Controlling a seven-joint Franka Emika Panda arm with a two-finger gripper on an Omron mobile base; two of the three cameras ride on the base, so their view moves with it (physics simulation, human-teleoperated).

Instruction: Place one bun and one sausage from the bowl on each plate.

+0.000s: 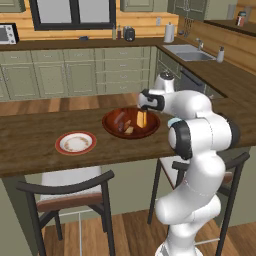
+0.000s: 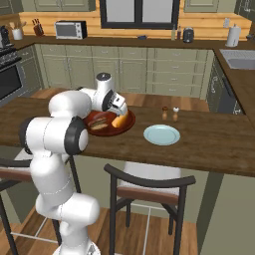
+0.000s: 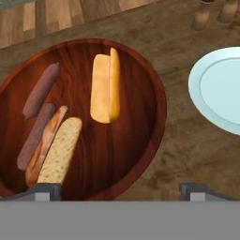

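The reddish-brown bowl [image 3: 136, 140] lies under my hand in the hand view. A yellow-orange bun [image 3: 105, 88] rests near its middle, and a tan-brown bun [image 3: 60, 152] lies at its lower left. Two dark sausages [image 3: 41, 90] [image 3: 35, 136] lie along its left side. My gripper [image 3: 123, 192] hovers open above the bowl's near rim, with nothing between the fingers. The teal plate [image 3: 215, 89] sits empty just right of the bowl. In the left base view the red-rimmed white plate [image 1: 76, 142] lies empty to the left of the bowl [image 1: 107, 122], and the gripper [image 1: 143, 110] hangs over the bowl.
Two small shakers [image 2: 164, 113] [image 2: 175, 114] stand behind the teal plate [image 2: 162, 135]. Dark chairs [image 1: 70, 192] [image 2: 149, 187] are tucked under the counter's near edge. Bare counter stretches right of the teal plate.
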